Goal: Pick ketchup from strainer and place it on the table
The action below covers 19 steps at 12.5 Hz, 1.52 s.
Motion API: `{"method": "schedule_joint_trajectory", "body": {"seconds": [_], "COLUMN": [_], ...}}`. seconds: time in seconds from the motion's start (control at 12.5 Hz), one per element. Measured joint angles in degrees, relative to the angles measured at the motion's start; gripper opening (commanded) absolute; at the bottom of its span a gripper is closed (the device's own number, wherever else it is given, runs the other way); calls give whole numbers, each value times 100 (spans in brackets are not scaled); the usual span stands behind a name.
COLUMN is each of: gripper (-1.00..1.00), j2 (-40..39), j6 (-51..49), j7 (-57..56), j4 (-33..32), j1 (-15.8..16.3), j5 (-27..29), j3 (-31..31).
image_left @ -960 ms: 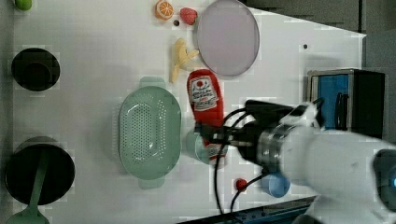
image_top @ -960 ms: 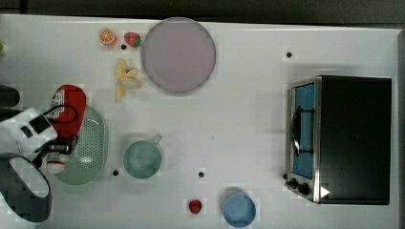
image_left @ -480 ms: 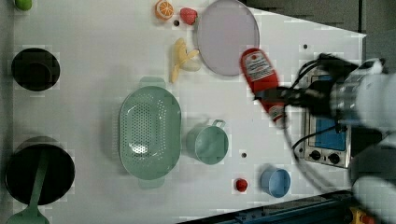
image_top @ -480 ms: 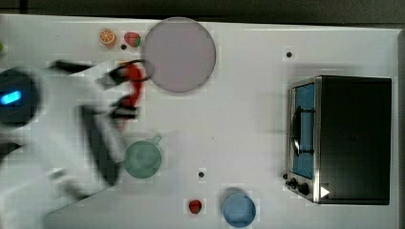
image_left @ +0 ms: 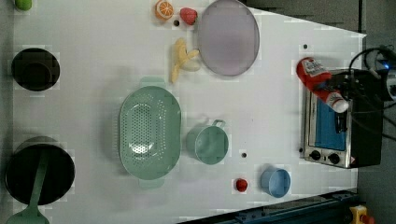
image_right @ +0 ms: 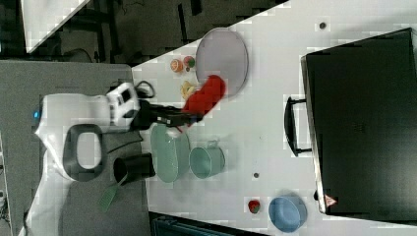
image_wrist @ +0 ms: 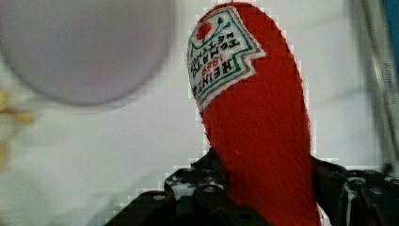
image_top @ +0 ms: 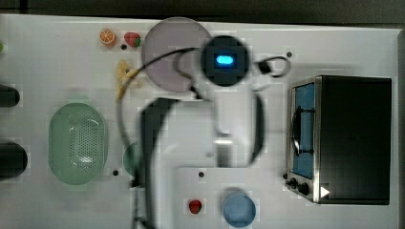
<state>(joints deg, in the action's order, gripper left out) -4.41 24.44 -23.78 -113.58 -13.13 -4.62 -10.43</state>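
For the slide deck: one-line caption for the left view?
Gripper carries the ketchup above the table near the toaster oven, the strainer left empty.

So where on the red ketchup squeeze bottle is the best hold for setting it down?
Probably where the claw has it now. It pinches the red ketchup squeeze bottle across the narrower end near the white cap, coming from above, with the cap sticking out past the fingers. The body tapers there, and the wide labelled end stays free to meet the white table.
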Motion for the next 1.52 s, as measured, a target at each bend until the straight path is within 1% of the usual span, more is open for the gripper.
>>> {"method": "schedule_joint_trajectory", "body": {"seconds": [0.24, 0.4, 0.64, 0.88, 0.96, 1.04, 1.28, 1.36, 1.52], "gripper": [13, 13, 13, 13, 13, 19, 83, 99, 100], "j2": [3, -7, -39, -186, -350, -564, -1161, -1190, -1059], "j6": [88, 292, 1115, 2304, 2528, 2656, 2950, 2947, 2900], "j7": [-168, -203, -276, -290, -290, -291, -295, -297, -299], "j4": [-269, -638, -1388, -2160, -2272, -2294, -2283, -2339, -2384], "j1": [-171, -178, -155, -60, -12, 29, 130, 135, 115], "j5": [-15, -15, -13, -14, -15, -15, 16, -21, -36], "j3": [366, 486, 449, 370, 346, 304, 255, 266, 257]}}
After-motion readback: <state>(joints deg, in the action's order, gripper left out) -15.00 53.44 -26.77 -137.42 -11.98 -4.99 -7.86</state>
